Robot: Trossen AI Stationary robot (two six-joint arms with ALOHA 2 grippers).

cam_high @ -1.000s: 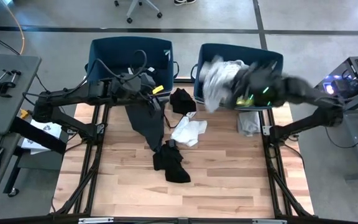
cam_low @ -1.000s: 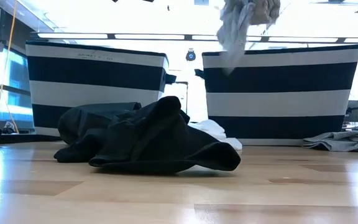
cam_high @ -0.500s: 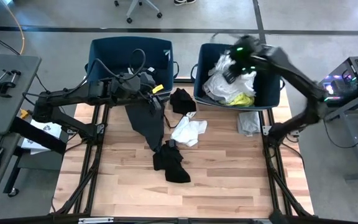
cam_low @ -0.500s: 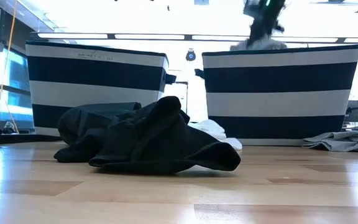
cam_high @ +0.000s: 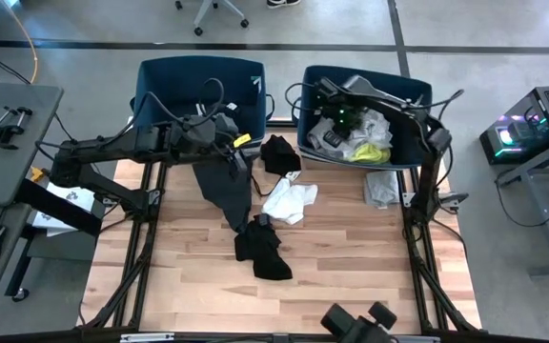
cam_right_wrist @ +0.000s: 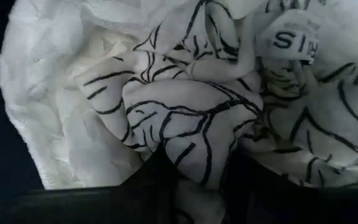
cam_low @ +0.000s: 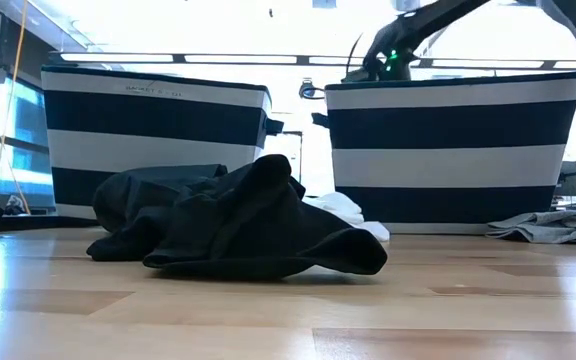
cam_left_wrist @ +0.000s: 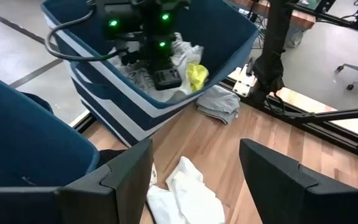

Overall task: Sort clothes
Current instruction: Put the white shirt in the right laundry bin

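My right gripper (cam_high: pixel 336 119) reaches down into the right navy bin (cam_high: pixel 413 90), shut on a white garment with black lines (cam_right_wrist: pixel 185 112). A neon yellow garment (cam_high: pixel 375 152) lies beside it in the bin. My left gripper (cam_left_wrist: pixel 194 180) hovers open near the left bin (cam_high: pixel 151 81), nothing between its fingers. A dark grey garment (cam_high: pixel 225 186) stretches across the table from under the left arm. On the table lie two black garments (cam_high: pixel 279 152) (cam_high: pixel 263 252), a white one (cam_high: pixel 292 200) and a grey one (cam_high: pixel 381 186). My right gripper comes from above, pointing down into the bin. A fold of the white black-lined garment (cam_right_wrist: pixel 197 149) bulges up between its two fingers (cam_right_wrist: pixel 157 180). The garment rests crumpled on the other clothes in the bin.
The two striped navy bins stand side by side at the table's far edge, with a narrow gap between them. The grey garment (cam_low: pixel 548 225) lies just in front of the right bin. The nearest strip of the wooden table (cam_high: pixel 351 276) is bare.
My right gripper has swung over the right bin toward its left side, tipped from nearly level to pointing down, and sunk into the bin. The white patterned garment, which hung above the bin's rim, now lies inside it.
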